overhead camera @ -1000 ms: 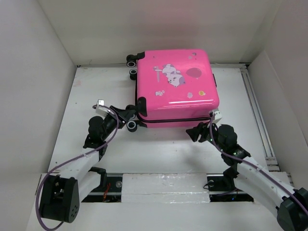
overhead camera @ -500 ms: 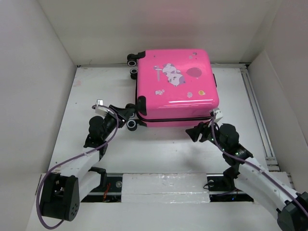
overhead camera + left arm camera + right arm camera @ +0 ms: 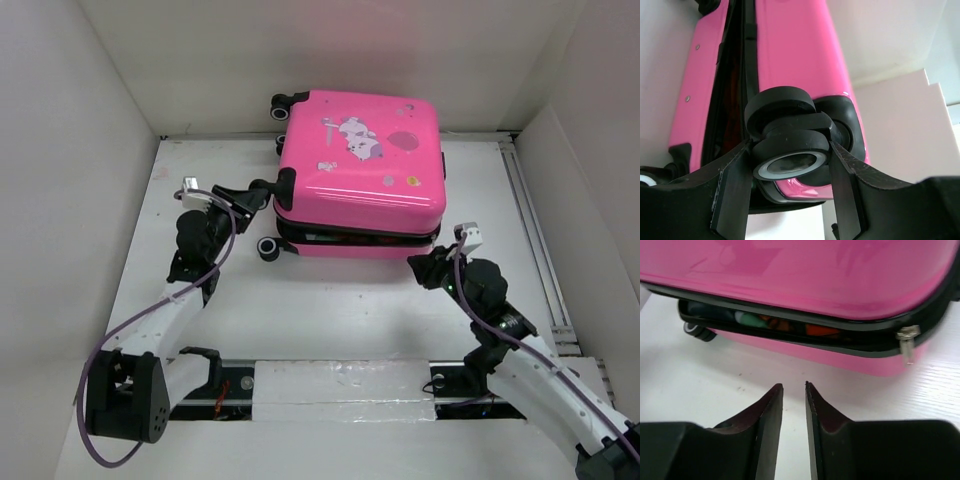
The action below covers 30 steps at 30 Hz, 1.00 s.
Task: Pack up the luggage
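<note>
Seen from above, the left arm (image 3: pixel 160 320) reaches up from its base at 7 o'clock, and its wrist turns toward 2 o'clock. The left claw (image 3: pixel 262 192) is clamped on a black caster wheel (image 3: pixel 787 162), with one finger (image 3: pixel 732 190) pressed against each side. The right arm (image 3: pixel 540 375) stretches from its base at 5 o'clock toward 11 o'clock. The right claw (image 3: pixel 794 386) points to 10 o'clock, its fingers drawn almost together with a thin gap between them, gripping nothing.
</note>
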Each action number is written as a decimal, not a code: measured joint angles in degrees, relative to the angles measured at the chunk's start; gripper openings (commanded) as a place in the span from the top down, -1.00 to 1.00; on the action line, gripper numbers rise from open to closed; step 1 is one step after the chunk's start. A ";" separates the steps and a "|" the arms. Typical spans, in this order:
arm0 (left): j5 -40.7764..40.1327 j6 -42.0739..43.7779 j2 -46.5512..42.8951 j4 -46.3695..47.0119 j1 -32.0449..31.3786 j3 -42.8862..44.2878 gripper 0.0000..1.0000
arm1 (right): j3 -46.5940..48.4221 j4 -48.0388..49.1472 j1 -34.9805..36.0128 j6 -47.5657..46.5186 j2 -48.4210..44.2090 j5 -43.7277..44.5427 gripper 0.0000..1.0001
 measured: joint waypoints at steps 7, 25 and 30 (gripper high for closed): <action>-1.51 0.57 1.68 -1.27 0.35 2.47 1.00 | 0.00 -0.63 -1.14 0.37 -0.72 8.85 0.09; 0.13 -1.99 3.54 2.86 0.57 -1.73 1.00 | 0.02 11.65 -9.60 -3.23 14.69 8.04 -0.02; 0.81 -2.14 3.82 3.06 0.11 -2.05 1.00 | 0.00 16.85 -13.73 -4.02 20.61 3.34 0.03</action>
